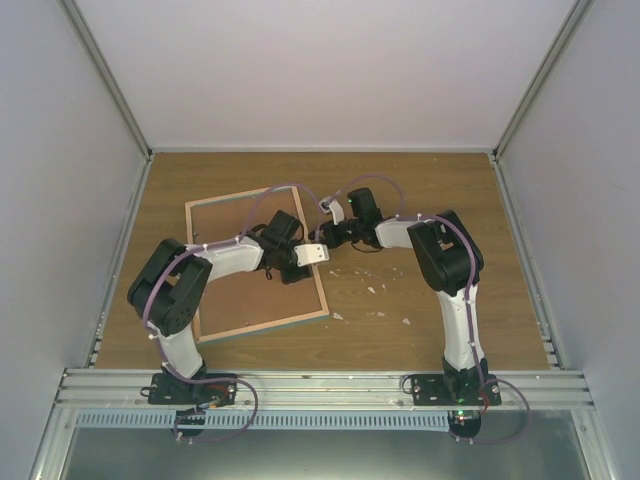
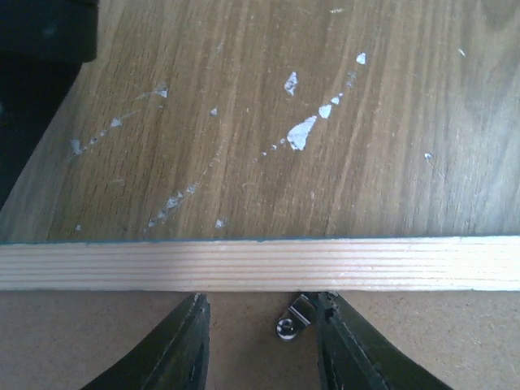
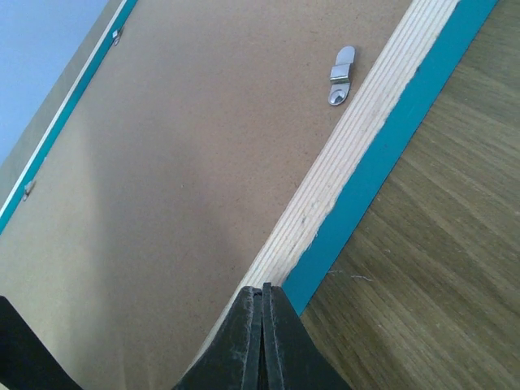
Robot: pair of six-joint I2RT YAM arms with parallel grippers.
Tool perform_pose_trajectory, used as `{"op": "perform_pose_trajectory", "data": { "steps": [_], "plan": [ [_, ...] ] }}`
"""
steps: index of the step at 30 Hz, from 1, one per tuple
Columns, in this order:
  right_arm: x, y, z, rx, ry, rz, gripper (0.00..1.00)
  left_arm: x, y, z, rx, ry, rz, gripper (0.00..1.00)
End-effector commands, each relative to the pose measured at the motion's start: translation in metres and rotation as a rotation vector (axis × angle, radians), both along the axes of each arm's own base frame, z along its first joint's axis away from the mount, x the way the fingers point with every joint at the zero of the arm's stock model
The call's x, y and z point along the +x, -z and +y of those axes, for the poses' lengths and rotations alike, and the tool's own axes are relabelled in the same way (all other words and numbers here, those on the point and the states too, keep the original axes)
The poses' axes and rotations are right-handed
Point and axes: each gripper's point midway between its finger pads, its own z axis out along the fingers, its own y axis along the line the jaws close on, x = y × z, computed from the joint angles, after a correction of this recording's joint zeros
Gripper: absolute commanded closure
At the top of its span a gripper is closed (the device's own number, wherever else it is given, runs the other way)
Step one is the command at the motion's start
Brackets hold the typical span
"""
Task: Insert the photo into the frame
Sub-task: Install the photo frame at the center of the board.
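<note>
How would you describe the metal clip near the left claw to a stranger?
The frame lies brown back up on the wooden table. By its wood edge sits a silver clip. Unlike other clips, it lies within the open left claw.

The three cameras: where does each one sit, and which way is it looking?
Top external: above and behind the arms, looking down on the table; both arms show, reaching over the frame.
Left wrist: on the left arm, low over the frame's wood edge, facing the table; left gripper open.
Right wrist: on the right arm, looking down the frame's side; right gripper shut.
Shared: all three see the frame's brown back.
</note>
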Motion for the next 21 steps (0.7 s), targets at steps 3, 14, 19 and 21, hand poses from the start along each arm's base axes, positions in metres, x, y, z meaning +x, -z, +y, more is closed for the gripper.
{"op": "perform_pose_trajectory", "data": {
  "steps": [3,14,19,21],
  "plan": [
    [-0.065,0.085,-0.025,-0.204,-0.014,0.302,1.0,0.049,-0.016,-0.017,-0.078,-0.151,-0.032,0.62],
    [-0.017,0.011,-0.04,-0.134,0.034,0.097,0.5,0.035,-0.068,0.07,-0.097,-0.155,0.076,0.38],
    [-0.032,0.008,-0.024,-0.181,-0.024,0.068,0.39,0.02,-0.065,0.145,-0.035,-0.218,0.102,0.38],
    [-0.038,0.014,-0.017,-0.218,-0.047,0.059,0.38,0.017,-0.061,0.173,-0.024,-0.259,0.121,0.39]
  ]
}}
